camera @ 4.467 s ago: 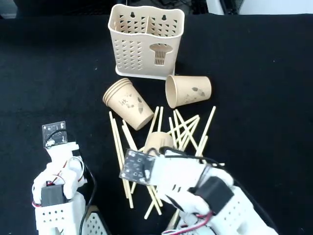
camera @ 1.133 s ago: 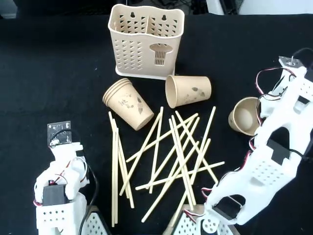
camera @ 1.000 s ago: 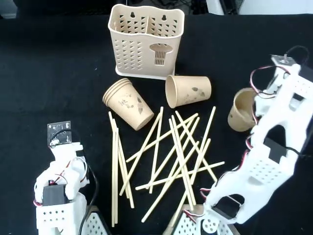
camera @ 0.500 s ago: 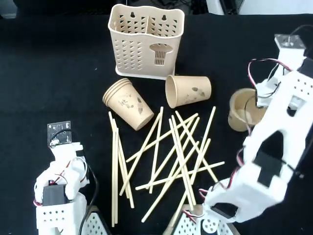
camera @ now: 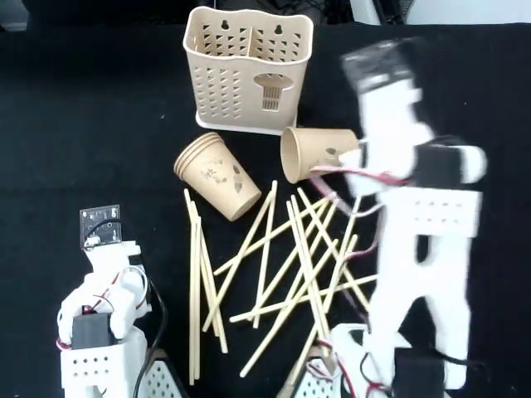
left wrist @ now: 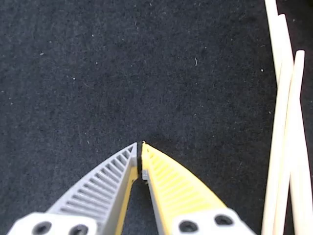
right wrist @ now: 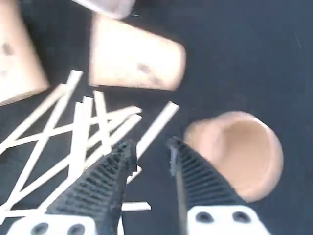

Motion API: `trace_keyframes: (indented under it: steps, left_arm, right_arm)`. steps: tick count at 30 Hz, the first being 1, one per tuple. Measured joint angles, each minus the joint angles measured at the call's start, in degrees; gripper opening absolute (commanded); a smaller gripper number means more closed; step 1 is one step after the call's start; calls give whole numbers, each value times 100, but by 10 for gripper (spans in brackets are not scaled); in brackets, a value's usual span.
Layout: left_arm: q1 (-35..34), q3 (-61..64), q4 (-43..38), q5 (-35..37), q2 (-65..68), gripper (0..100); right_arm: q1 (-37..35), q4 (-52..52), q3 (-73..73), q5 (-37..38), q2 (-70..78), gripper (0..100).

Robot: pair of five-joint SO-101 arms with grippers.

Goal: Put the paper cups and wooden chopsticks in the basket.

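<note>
1. The left tool [left wrist: 140, 145] has its two halves pressed together at the tips and holds nothing. It sits low over the black counter [left wrist: 98, 63].
2. A few chopsticks [left wrist: 286, 137] lie off to its side, near it but not touching.
3. The left arm [camera: 99, 319] sits at the counter's near left corner, apart from the pile.
4. The right tool [right wrist: 150, 146] is parted a little and empty, hanging above the counter.
5. A cup [right wrist: 239, 152] lies just beside one of its fingers with its open mouth showing. I cannot tell whether they touch.
6. On the tool's other side, the chopsticks [camera: 305, 253] spread in a criss-cross heap at mid-counter.
7. The right arm [camera: 419, 215] rises over the counter's right side, and its body overlaps the heap's right edge.
8. A second cup [camera: 319, 153] lies on its side with its mouth to the left, just in front of the basket [camera: 241, 95].
9. A stack of cups [camera: 211, 176] lies tipped over to the left of that cup, by the sticks' far ends.
10. The basket stands upright at the far side, showing two compartments. All the cups and chopsticks I can see lie outside it.
</note>
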Motion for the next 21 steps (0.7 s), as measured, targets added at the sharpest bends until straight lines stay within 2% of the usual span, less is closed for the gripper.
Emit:
trace_keyframes:
  steps: [5,9,14,21]
  left_arm:
    - [0,0,0,0,0,30]
    - [0,0,0,0,0,30]
    - [0,0,0,0,0,30]
    - [0,0,0,0,0,30]
  right_arm:
    - [-598,-1433,1389,-79,53,177]
    - [-897,-2207,1635,-369,369,178]
    - [-1125,-2593,1609,-642,1020,234]
    - [-1134,-2875,1125,-756,1987,233]
